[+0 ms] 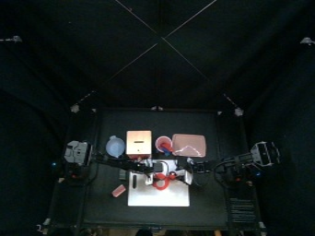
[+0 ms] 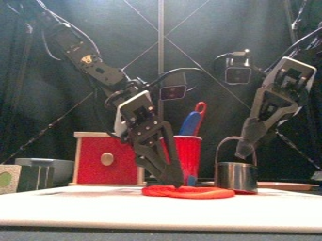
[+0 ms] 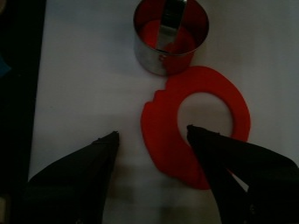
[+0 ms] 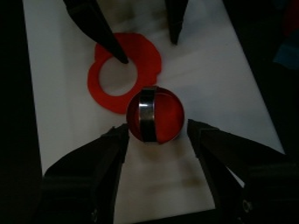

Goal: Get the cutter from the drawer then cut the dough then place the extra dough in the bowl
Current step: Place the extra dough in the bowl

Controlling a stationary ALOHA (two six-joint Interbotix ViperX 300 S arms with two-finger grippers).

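A red dough ring (image 2: 189,192) lies flat on the white cutting board (image 1: 160,195). My left gripper (image 2: 157,172) points down at the ring's left end, jaws open. In the left wrist view the band of the ring (image 3: 163,131) lies between them. The round metal cutter (image 2: 234,176) stands on the board just right of the ring, with a red dough disc (image 4: 163,114) inside it. My right gripper (image 4: 156,128) comes down on the cutter (image 4: 149,92), one jaw against each side of it.
Behind the board stand the wooden box (image 1: 138,141), the blue-grey bowl (image 1: 116,146) to its left and the pink tray (image 1: 189,145) to its right. The red drawer front (image 2: 107,158) and a red cup with toy knives (image 2: 187,151) are close behind the grippers.
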